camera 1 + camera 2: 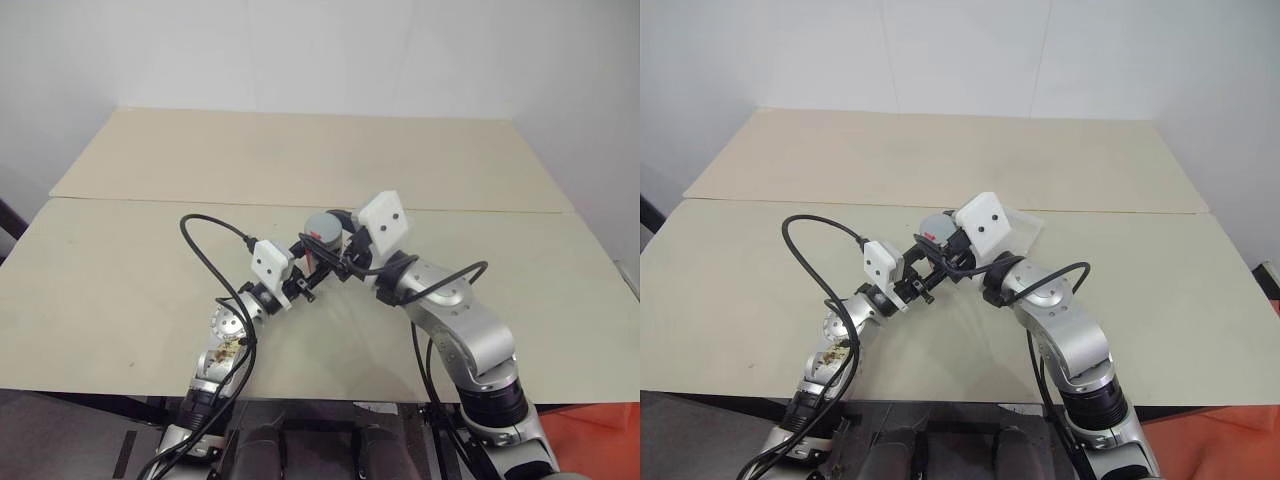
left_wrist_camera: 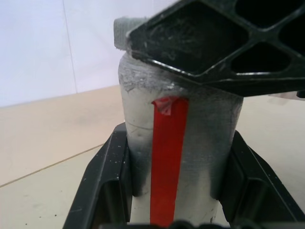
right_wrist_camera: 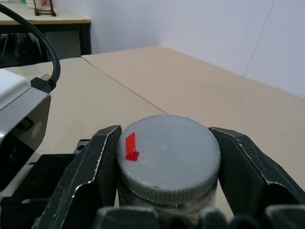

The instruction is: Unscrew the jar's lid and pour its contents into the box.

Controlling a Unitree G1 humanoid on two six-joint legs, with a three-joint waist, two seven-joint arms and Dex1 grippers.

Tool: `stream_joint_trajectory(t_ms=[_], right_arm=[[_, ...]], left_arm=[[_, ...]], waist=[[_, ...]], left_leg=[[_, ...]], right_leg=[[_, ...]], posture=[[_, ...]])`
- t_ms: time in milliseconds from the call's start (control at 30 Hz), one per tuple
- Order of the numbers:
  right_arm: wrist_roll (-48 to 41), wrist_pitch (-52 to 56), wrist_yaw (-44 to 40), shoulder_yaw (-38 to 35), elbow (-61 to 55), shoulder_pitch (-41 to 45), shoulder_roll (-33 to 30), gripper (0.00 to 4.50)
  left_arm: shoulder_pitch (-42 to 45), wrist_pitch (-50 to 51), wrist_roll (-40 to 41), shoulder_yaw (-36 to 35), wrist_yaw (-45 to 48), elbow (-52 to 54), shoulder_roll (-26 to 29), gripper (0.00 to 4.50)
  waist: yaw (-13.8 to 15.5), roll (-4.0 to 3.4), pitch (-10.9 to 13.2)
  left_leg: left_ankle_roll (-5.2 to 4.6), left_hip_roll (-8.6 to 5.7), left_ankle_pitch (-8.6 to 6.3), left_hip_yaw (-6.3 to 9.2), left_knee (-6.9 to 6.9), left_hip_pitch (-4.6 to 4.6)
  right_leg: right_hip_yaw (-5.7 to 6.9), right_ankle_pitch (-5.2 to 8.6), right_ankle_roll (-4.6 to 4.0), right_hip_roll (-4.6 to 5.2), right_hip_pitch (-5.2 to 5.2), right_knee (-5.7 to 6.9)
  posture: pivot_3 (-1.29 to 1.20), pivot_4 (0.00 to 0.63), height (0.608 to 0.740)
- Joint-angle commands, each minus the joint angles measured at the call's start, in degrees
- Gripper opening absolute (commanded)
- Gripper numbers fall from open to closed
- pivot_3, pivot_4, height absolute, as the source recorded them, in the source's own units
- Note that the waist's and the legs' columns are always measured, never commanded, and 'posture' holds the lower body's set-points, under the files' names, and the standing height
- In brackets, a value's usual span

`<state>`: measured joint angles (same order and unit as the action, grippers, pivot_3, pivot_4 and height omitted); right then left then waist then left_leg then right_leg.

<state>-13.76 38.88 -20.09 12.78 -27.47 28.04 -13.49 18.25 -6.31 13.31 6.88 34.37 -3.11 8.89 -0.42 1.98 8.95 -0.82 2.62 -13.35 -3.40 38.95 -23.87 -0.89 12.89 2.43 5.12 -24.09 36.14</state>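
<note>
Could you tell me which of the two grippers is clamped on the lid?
The right gripper: its jaws pinch the lid, while the left gripper grips the jar body below.

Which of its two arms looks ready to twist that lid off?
The right. Its end effector is closed around the lid from both sides, while the left end effector clamps the jar body, steadying it.

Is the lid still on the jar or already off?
On. The lid sits flat atop the jar, with the right gripper clamped on its rim.
</note>
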Motion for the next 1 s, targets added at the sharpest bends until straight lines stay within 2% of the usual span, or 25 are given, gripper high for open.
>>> stream_joint_trajectory(t_ms=[33,267,500,667,867,1000], right_arm=[[1.33,-2.43,-0.04,-0.51,-0.83,-0.1,-0.59,2.82],[-6.7,-1.34,-7.52,-5.92,-1.4,-0.18,-3.33,2.82],[-20.54,0.73,-29.15,-8.92,3.88,6.39,-14.21,2.82],[-23.62,-3.92,-48.17,-6.38,12.97,12.43,-19.48,2.82],[-20.12,-12.09,-69.31,-0.75,28.63,21.74,-20.61,2.82],[-20.54,-15.41,-72.41,2.65,33.14,24.65,-21.89,2.82]], left_arm=[[1.16,-0.87,-0.16,0.23,0.91,1.15,0.29,1.93],[1.64,1.88,4.71,0.34,9.04,5.93,4.83,1.93],[2.32,9.29,15.53,-0.19,20.4,14.23,10.61,1.93],[4.16,12.12,18.94,-0.06,24.33,15.94,11.39,1.93],[5.16,13.09,18.99,0.32,25.86,16.35,10.55,1.93],[4.79,13.89,19.0,0.39,26.31,17.41,10.6,1.93]], waist=[[-0.04,0.0,0.0],[-0.22,0.0,0.0],[-0.3,-0.01,0.01],[-0.28,-0.01,0.01],[-0.31,-0.01,0.02],[-0.28,-0.01,0.02]], left_leg=[[0.0,0.0,0.0,0.0,0.0,0.0],[0.0,0.0,0.0,0.0,-0.01,0.0],[-0.01,0.05,0.0,0.02,-0.02,0.01],[-0.01,0.05,-0.01,0.02,-0.03,0.01],[-0.01,0.04,-0.01,-0.01,-0.02,0.02],[-0.01,0.06,-0.01,0.01,-0.03,0.01]], right_leg=[[0.0,0.0,0.0,0.0,0.0,0.0],[0.0,0.0,0.0,0.0,0.0,-0.02],[0.0,0.0,0.0,-0.02,0.02,-0.05],[0.0,0.01,-0.01,-0.04,0.02,-0.06],[-0.03,0.0,0.0,-0.05,0.0,-0.05],[-0.02,0.01,0.0,-0.06,-0.02,-0.04]], posture=[[0.0,0.15,0.74],[0.0,0.15,0.74],[0.0,0.15,0.74],[0.0,0.15,0.74],[0.0,0.15,0.74],[0.0,0.15,0.74]])
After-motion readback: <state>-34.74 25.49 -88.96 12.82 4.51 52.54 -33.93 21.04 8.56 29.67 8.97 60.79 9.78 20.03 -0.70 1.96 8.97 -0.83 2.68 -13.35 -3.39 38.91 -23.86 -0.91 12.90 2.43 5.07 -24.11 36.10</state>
